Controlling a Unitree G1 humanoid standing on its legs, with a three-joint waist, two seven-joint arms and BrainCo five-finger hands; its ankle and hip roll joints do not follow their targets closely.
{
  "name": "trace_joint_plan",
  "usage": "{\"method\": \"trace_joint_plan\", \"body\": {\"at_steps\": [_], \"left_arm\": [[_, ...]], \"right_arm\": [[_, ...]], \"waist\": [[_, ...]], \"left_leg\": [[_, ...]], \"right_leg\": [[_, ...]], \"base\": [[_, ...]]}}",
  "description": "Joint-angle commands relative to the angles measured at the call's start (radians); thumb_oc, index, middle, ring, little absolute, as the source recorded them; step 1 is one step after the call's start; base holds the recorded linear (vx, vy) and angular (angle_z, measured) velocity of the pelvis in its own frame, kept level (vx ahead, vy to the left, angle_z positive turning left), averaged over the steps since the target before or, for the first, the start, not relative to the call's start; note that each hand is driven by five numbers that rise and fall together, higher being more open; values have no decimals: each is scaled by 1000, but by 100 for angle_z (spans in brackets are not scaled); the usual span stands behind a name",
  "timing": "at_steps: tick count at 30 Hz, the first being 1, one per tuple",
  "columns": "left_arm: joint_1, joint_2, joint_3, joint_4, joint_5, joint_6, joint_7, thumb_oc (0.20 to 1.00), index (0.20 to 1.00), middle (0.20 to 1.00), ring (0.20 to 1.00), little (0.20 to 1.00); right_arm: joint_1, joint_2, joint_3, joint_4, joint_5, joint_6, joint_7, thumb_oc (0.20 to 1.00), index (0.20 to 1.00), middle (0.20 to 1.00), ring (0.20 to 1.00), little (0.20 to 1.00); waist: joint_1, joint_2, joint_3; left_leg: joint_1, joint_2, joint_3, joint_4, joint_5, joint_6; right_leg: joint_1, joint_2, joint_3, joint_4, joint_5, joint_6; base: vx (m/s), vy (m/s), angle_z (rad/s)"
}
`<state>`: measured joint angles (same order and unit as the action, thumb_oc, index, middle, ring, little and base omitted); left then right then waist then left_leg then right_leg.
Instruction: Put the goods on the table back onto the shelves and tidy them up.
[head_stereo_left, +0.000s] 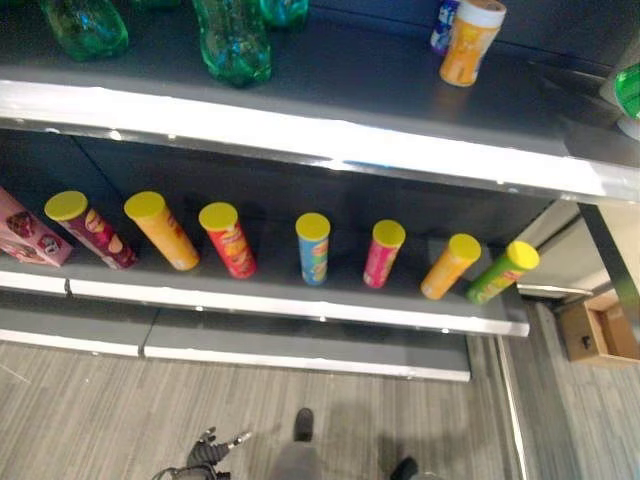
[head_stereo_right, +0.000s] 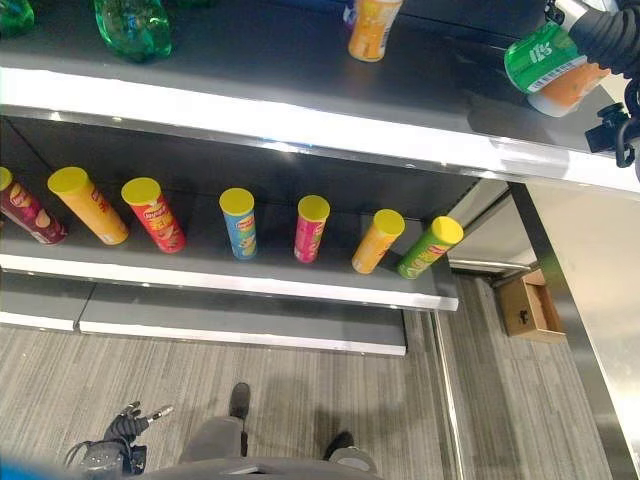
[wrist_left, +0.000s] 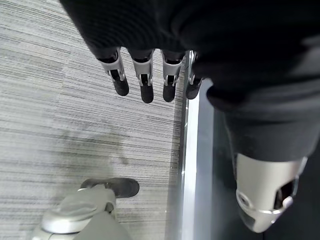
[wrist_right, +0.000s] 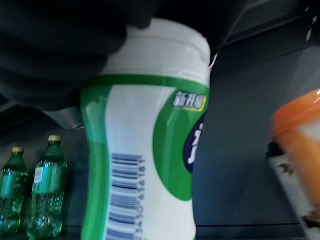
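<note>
My right hand (head_stereo_right: 608, 35) is shut on a green-and-white jar (head_stereo_right: 545, 62) with a white lid (wrist_right: 150, 145), held tilted just over the right end of the upper shelf (head_stereo_left: 300, 128). An orange jar (head_stereo_left: 470, 40) stands further left on that shelf, with a small dark-blue item behind it; another orange jar (wrist_right: 300, 145) is beside the held one in the right wrist view. My left hand (wrist_left: 145, 82) hangs low by the floor (head_stereo_left: 207, 450), fingers straight and holding nothing.
Green bottles (head_stereo_left: 232, 40) stand at the left of the upper shelf. The lower shelf (head_stereo_left: 300, 305) carries a row of several yellow-lidded chip cans (head_stereo_left: 313, 245) and a pink box (head_stereo_left: 30, 235). A cardboard box (head_stereo_left: 600, 330) sits on the floor at the right.
</note>
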<state>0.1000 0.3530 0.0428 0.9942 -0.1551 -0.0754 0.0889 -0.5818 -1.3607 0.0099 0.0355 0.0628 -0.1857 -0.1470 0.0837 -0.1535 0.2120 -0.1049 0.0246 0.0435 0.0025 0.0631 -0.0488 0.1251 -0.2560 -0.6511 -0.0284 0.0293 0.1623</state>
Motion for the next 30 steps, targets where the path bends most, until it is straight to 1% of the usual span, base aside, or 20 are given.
{"method": "trace_joint_plan", "body": {"at_steps": [1,2,4,5,6,7,8,9,10,11,12,13,14,17,21,24,30], "left_arm": [[-16,61,-24,20,-17,-7,24,1000,1000,1000,1000,1000],[-23,70,-21,20,-17,-5,23,1000,1000,1000,1000,1000],[-29,85,-21,16,-16,-3,21,1000,1000,1000,1000,1000],[-34,93,-22,15,-15,-2,21,1000,1000,1000,1000,1000],[-41,102,-23,13,-13,-3,23,1000,1000,1000,1000,1000],[-50,112,-26,10,-11,-2,24,1000,1000,1000,1000,1000],[-61,119,-31,12,-11,-2,25,1000,1000,1000,1000,1000],[-61,118,-30,12,-11,-3,25,1000,1000,1000,1000,1000],[-73,130,-27,15,-15,-5,25,1000,1000,1000,1000,1000],[-83,140,-30,23,-16,-5,30,1000,1000,1000,1000,1000],[-79,143,-25,26,-7,-3,26,1000,1000,1000,1000,1000],[-77,143,-24,26,-6,-4,26,1000,1000,1000,1000,1000],[-81,141,-22,37,-2,-5,27,1000,1000,1000,1000,1000],[-71,134,-14,51,-1,-3,31,1000,1000,1000,1000,1000],[-61,123,-13,60,1,-3,32,1000,1000,1000,1000,1000],[-58,111,-20,58,1,-2,33,1000,1000,1000,1000,1000],[-49,92,-29,69,5,2,35,1000,1000,1000,1000,1000]], "right_arm": [[-75,7,57,-7,-25,9,-34,200,200,200,200,200],[-97,15,88,-10,-34,12,-26,200,200,200,200,200],[-109,21,114,-13,-40,14,-18,200,200,200,200,200],[-125,23,131,-17,-45,16,-13,200,200,200,200,200],[-135,24,143,-23,-47,14,-11,200,200,200,200,200],[-138,27,154,-34,-54,16,-6,200,200,200,200,200],[-148,23,167,-40,-62,20,1,200,200,200,200,200],[-155,23,174,-38,-62,20,0,200,200,200,200,200],[-189,17,212,-55,-69,21,10,200,200,200,200,200],[-205,13,232,-75,-72,17,10,200,200,200,200,200],[-227,17,251,-92,-67,16,19,200,200,200,200,200],[-228,18,252,-93,-67,16,19,200,200,200,200,200],[-237,18,261,-91,-72,17,21,200,200,200,200,200],[-291,16,319,-103,-81,12,28,200,200,200,200,200],[-340,9,372,-126,-68,7,44,200,200,200,200,200],[-359,6,395,-129,-62,6,53,200,200,200,200,200],[-429,11,479,-99,-50,3,66,200,200,200,200,200]], "waist": [[23,-15,-38],[24,-18,-35],[22,-13,-26],[20,-10,-16],[16,-6,-9],[7,-1,-2],[0,2,7],[2,3,7],[-9,8,11],[-14,9,18],[-17,1,14],[-17,1,16],[-17,-6,9],[-16,-14,-9],[-16,-13,-22],[-18,-10,-29],[-18,-3,-46]], "left_leg": [[22,53,52,38,-145,-59],[30,37,56,31,-151,-47],[42,29,56,22,-153,-37],[50,26,54,17,-152,-31],[56,25,51,13,-151,-29],[63,25,44,6,-149,-26],[61,21,43,1,-128,-18],[62,22,46,0,-128,-19],[68,30,44,-9,-125,-25],[69,33,45,-6,-125,-28],[57,28,42,12,-122,-33],[60,31,43,13,-126,-34],[52,26,40,16,-125,-34],[42,34,51,19,-123,-41],[36,45,47,22,-119,-47],[37,51,41,20,-116,-53],[48,60,31,11,-113,-60]], "right_leg": [[-12,-69,46,85,-78,54],[-24,-91,55,117,-72,59],[-44,-111,71,183,-69,53],[-62,-123,92,230,-72,49],[-78,-125,116,263,-71,48],[-96,-113,155,281,-77,42],[-122,-102,185,275,-62,30],[-124,-102,189,276,-63,30],[-145,-68,246,212,-67,35],[-158,-57,267,184,-68,35],[-136,-50,269,118,-60,50],[-132,-48,270,117,-62,49],[-123,-42,276,88,-53,55],[-111,-28,279,49,-34,67],[-102,-17,283,33,-40,60],[-91,-7,273,26,-48,53],[-65,5,252,13,-59,46]], "base": [[-3,254,7],[0,220,2],[5,175,4],[12,113,7],[27,73,7],[-29,62,4],[-38,38,6],[-30,-8,14],[29,-70,20],[27,-116,8],[10,-80,-3],[-3,-86,-2],[-1,-64,13],[-7,-99,14],[13,-87,-8],[15,-76,-6],[27,-48,8]]}}
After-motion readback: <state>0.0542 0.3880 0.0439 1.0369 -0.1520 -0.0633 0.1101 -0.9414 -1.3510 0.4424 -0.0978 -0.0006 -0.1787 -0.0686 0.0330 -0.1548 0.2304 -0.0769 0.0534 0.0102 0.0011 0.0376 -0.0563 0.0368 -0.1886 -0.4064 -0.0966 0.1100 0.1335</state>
